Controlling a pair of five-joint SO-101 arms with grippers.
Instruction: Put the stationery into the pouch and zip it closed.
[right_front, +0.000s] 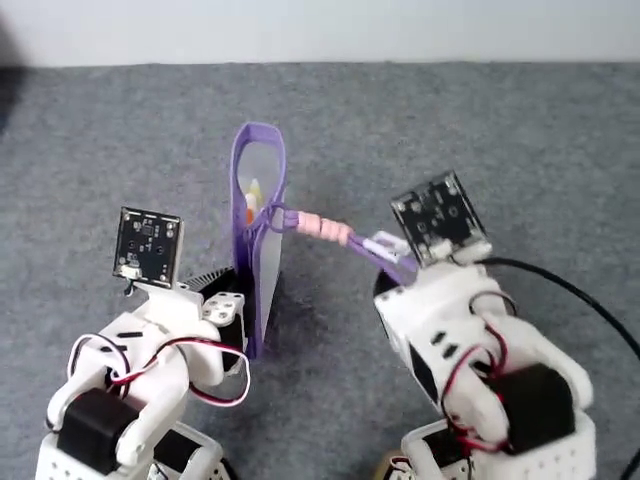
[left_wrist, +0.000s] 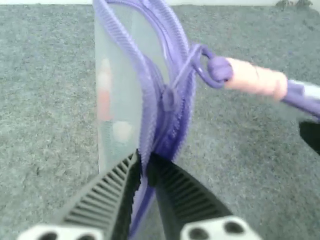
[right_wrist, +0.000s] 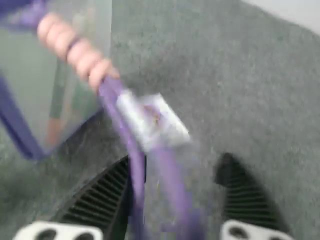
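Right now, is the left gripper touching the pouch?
Touching. The left wrist view shows the left gripper shut on the purple zipper edge of the pouch.

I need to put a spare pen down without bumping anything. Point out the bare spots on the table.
Bare grey table lies left of the upright purple see-through pouch, beyond the left arm; more lies right of it, past the pink-beaded purple strap, up to the white wall. Crowded: between the arms, where the strap spans from pouch to right arm.
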